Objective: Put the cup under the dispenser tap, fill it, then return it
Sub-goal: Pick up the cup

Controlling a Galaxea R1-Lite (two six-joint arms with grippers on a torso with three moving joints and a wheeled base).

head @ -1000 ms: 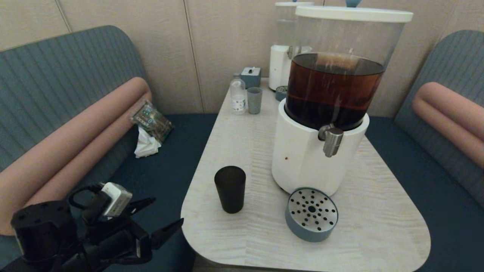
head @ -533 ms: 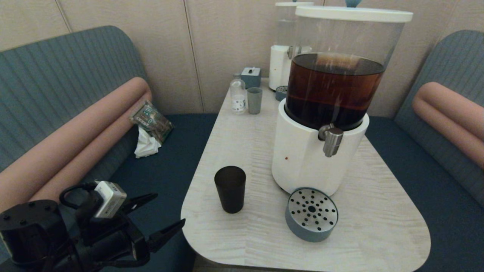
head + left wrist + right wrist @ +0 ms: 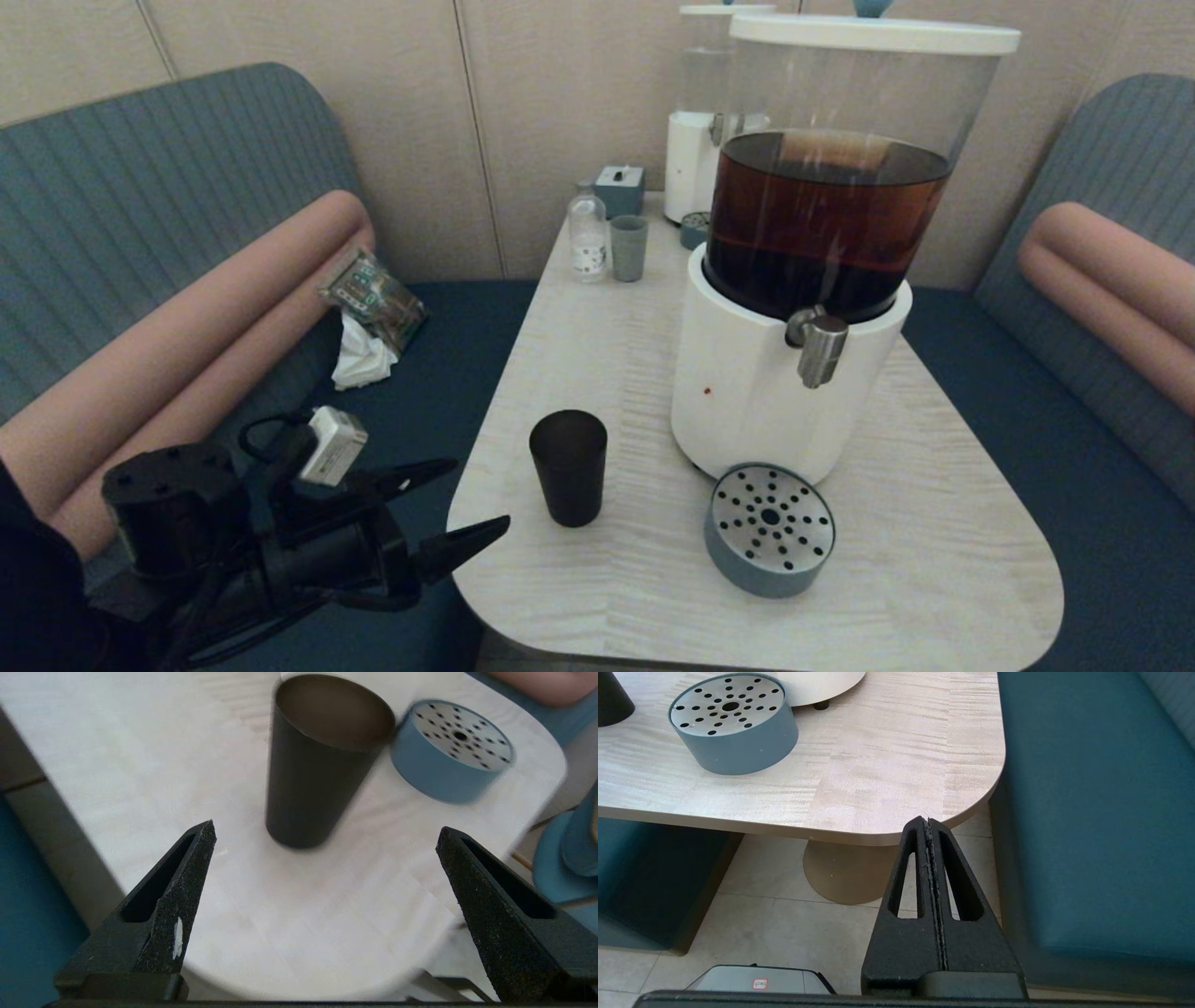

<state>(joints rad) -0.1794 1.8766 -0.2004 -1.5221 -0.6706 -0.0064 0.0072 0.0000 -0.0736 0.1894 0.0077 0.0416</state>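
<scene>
Left gripper (image 3: 467, 509), lower left of frame, fingers spread wide to straddle the cup (image 3: 568, 467) on the counter (image 3: 644, 597). Right gripper (image 3: 930, 823) parked, fingers closed.

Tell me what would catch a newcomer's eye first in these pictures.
Probably the big dispenser of dark brown liquid on the table, its steel tap above a round perforated drip tray. Next, the black cup standing left of it, with the open left end effector at the table's edge pointing toward it.
</scene>
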